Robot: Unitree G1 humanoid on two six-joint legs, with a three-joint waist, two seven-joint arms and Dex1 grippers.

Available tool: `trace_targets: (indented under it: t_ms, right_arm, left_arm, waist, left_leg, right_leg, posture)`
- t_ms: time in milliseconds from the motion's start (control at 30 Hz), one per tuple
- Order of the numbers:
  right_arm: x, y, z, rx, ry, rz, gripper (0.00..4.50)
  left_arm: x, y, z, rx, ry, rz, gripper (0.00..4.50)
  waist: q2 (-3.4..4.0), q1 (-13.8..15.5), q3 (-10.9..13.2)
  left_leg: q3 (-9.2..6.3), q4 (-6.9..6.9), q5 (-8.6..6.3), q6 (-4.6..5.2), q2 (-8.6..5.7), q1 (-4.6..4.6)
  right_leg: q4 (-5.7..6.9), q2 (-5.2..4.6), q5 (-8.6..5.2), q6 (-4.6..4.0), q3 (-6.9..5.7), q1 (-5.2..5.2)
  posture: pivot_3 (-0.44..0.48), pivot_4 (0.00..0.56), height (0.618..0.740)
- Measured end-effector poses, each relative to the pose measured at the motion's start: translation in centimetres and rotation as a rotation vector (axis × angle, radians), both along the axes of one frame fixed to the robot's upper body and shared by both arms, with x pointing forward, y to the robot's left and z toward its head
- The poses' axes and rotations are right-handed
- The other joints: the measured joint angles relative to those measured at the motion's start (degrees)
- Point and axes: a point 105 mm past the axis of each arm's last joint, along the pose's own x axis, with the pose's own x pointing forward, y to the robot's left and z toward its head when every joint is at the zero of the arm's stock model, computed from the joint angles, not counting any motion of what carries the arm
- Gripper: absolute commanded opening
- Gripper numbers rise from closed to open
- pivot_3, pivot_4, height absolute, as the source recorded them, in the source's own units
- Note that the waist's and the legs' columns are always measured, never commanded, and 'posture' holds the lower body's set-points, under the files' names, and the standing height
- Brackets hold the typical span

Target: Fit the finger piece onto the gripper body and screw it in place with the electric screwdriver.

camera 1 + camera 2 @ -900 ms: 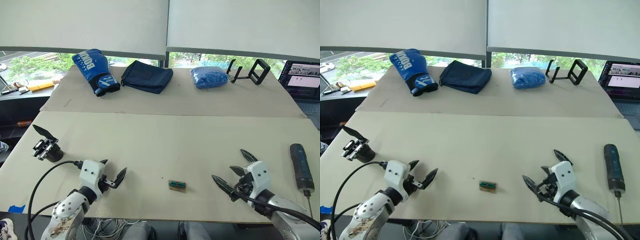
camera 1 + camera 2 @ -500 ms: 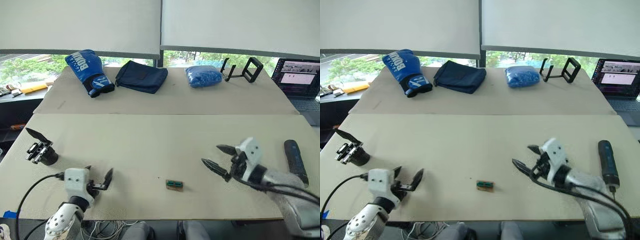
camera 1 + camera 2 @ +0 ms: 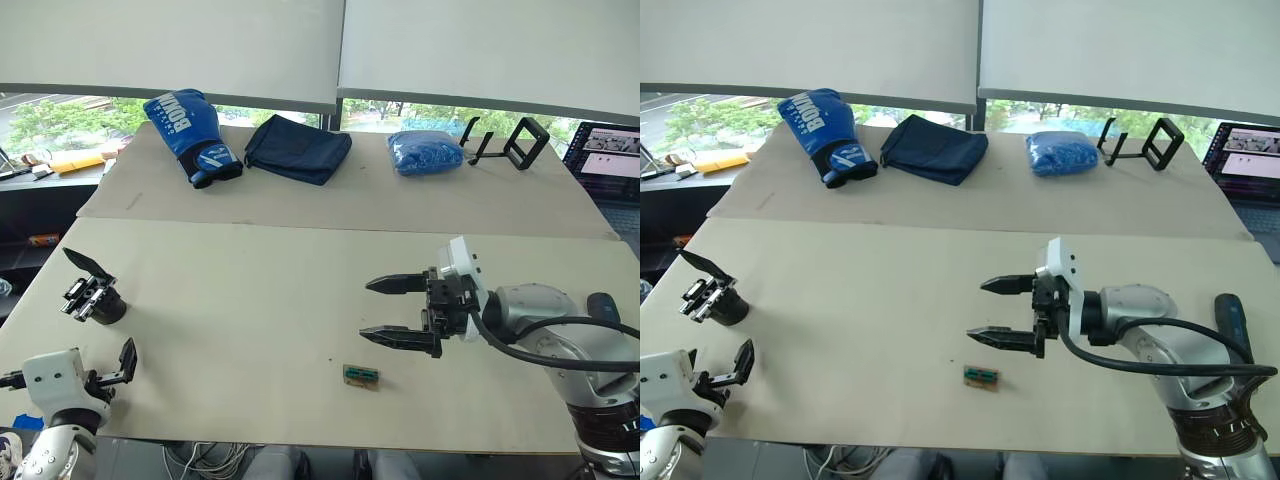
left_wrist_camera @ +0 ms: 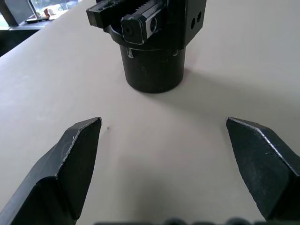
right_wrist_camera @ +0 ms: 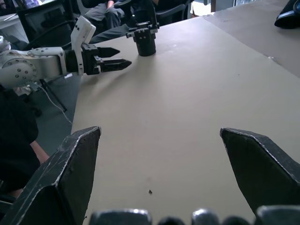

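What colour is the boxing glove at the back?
Blue with white lettering; clearest in the left eye view.

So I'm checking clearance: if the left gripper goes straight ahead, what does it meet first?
Probably the gripper body, which stands straight ahead of the open left gripper on the table; depth is unclear.

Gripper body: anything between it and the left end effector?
Nothing visible. In the left wrist view the gripper body stands straight ahead of the open left end effector, with bare table between them. The finger piece is already sticking up from the body.
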Motion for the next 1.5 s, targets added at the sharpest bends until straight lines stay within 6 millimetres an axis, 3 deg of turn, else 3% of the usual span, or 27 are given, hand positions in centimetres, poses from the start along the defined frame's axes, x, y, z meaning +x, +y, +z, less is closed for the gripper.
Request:
trace_targets:
  t_ms: [300, 500, 733, 767, 833, 933, 1100, 1200, 1233, 1367, 1500]
  right_arm:
    - [-0.1, -0.2, -0.7, -0.01, 0.009, -0.04, 4.5]
    - [-0.1, -0.3, -0.9, -0.008, 0.007, -0.073, 4.5]
    - [0.1, -0.7, -1.0, -0.001, 0.001, -0.128, 4.5]
    - [0.0, -0.8, -1.1, 0.0, 0.004, -0.135, 4.5]
    - [0.0, -0.8, -1.1, -0.001, 0.006, -0.141, 4.5]
    - [0.1, -1.1, -1.0, 0.002, -0.003, -0.163, 4.5]
    - [0.1, -1.3, -1.2, 0.0, 0.0, -0.18, 4.5]
    - [0.1, -1.6, -1.6, -0.01, 0.005, -0.197, 4.5]
    - [0.0, -1.6, -1.5, -0.01, 0.0, -0.201, 4.5]
    - [-0.7, -1.4, -1.7, -0.015, -0.007, -0.204, 4.5]
    - [-1.2, -1.4, -2.3, -0.021, 0.007, -0.229, 4.5]
  left_arm:
    - [2.2, 3.5, 0.3, 0.034, 0.008, 0.007, 4.47]
    - [4.6, 3.4, 0.9, 0.046, -0.019, -0.023, 4.47]
    - [6.1, 3.8, 1.0, 0.041, -0.013, -0.029, 4.47]
    - [6.2, 3.9, 1.0, 0.038, -0.015, -0.028, 4.08]
    - [6.3, 3.9, 1.0, 0.037, -0.018, -0.031, 3.69]
    - [6.3, 3.7, 1.1, 0.037, -0.03, -0.044, 2.36]
    - [6.4, 2.6, 1.1, 0.041, -0.034, -0.084, 2.33]
    - [6.8, -2.3, 1.6, 0.004, -0.06, -0.209, 2.33]
    - [7.5, -6.2, 2.3, -0.041, -0.083, -0.299, 2.33]
    - [8.6, -16.6, 5.3, -0.085, -0.119, -0.569, 2.33]
    - [8.8, -22.9, 6.0, -0.061, -0.113, -0.733, 2.33]
  waist:
    - [-0.01, -0.4, 0.0]
    - [-0.01, -0.6, 0.0]
    - [-0.01, -1.1, 0.0]
    - [-0.01, -1.1, 0.0]
    - [-0.01, -1.1, 0.0]
    - [-0.01, -1.1, 0.0]
    - [-0.04, -1.0, 0.0]
    - [-0.12, -0.5, 0.1]
    - [-0.16, 0.0, 0.1]
    - [-0.24, 0.3, 0.1]
    - [-0.13, -0.9, 0.1]
  left_leg:
    - [-0.01, -0.03, 0.19, -0.4, 0.06, 0.21]
    - [0.0, -0.03, 0.19, -0.4, 0.01, 0.2]
    - [0.0, -0.03, 0.21, -0.44, 0.02, 0.25]
    - [0.01, -0.04, 0.21, -0.44, 0.02, 0.25]
    - [0.01, -0.03, 0.21, -0.44, 0.02, 0.25]
    - [0.01, -0.03, 0.22, -0.45, 0.02, 0.25]
    - [0.0, -0.02, 0.22, -0.45, 0.01, 0.24]
    - [-0.01, 0.03, 0.21, -0.46, -0.08, 0.19]
    - [-0.02, 0.09, 0.21, -0.46, -0.13, 0.12]
    - [-0.07, 0.38, 0.22, -0.45, -0.15, -0.06]
    - [-0.02, 0.35, 0.29, -0.54, -0.06, 0.08]
  right_leg:
    - [0.51, -0.03, 0.09, 0.01, 0.0, -0.09]
    - [0.47, -0.04, 0.1, 0.01, 0.01, -0.07]
    - [0.49, -0.03, 0.1, 0.01, -0.1, -0.03]
    - [0.49, -0.03, 0.1, 0.01, -0.1, -0.03]
    - [0.49, -0.03, 0.1, 0.01, -0.11, -0.04]
    - [0.49, -0.03, 0.1, 0.01, -0.14, -0.02]
    - [0.47, -0.04, 0.1, 0.02, -0.17, 0.01]
    - [0.42, -0.16, 0.15, 0.1, -0.21, 0.06]
    - [0.41, -0.24, 0.18, 0.16, -0.26, 0.06]
    - [0.45, -0.09, 0.23, 0.24, -0.22, 0.01]
    - [0.5, 0.12, 0.22, 0.24, -0.09, 0.06]
  posture:
    - [0.0, 0.15, 0.74]
    - [0.0, 0.15, 0.74]
    - [0.0, 0.15, 0.74]
    - [0.0, 0.15, 0.74]
    - [0.0, 0.15, 0.74]
    - [0.0, 0.15, 0.74]
    - [0.0, 0.15, 0.74]
    - [0.0, 0.15, 0.74]
    - [0.0, 0.15, 0.74]
    - [0.0, 0.15, 0.74]
    - [0.0, 0.15, 0.74]
